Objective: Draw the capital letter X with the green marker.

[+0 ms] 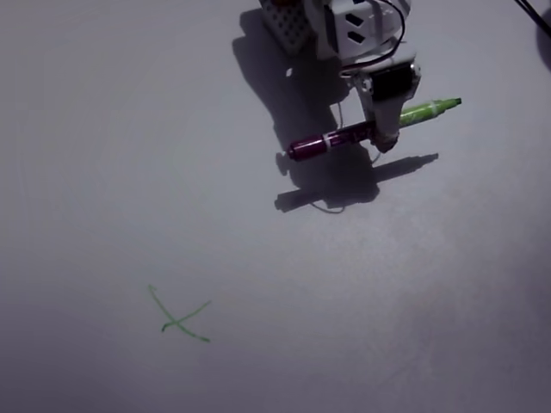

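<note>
While the marker (372, 128) is clenched crosswise in the end effector (384, 138), near the top of the fixed view and raised above its shadow, the X (178, 317) is seen finished on the table (448, 301), well apart at lower left. The step in hand is judged to be retreat: the marker should be carried level, its tip kept off the table so no stray stroke is added.
</note>
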Controlling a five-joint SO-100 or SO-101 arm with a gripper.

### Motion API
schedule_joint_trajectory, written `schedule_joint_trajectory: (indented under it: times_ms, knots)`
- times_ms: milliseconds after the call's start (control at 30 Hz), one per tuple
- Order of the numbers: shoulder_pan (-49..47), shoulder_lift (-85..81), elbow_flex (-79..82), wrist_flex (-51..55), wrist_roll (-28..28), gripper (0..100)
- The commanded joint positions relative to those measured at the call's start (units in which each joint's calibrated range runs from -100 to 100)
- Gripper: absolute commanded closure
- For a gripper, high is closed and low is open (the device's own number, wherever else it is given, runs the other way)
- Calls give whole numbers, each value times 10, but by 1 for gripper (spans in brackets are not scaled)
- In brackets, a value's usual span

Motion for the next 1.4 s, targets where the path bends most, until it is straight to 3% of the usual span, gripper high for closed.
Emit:
schedule_joint_trajectory:
  times_ms: [0,333,1367]
  knots:
    - [-7,-43,39,-30,-13,99]
    - [23,-134,137,-56,-1,99]
    - [172,-187,174,9,50,99]
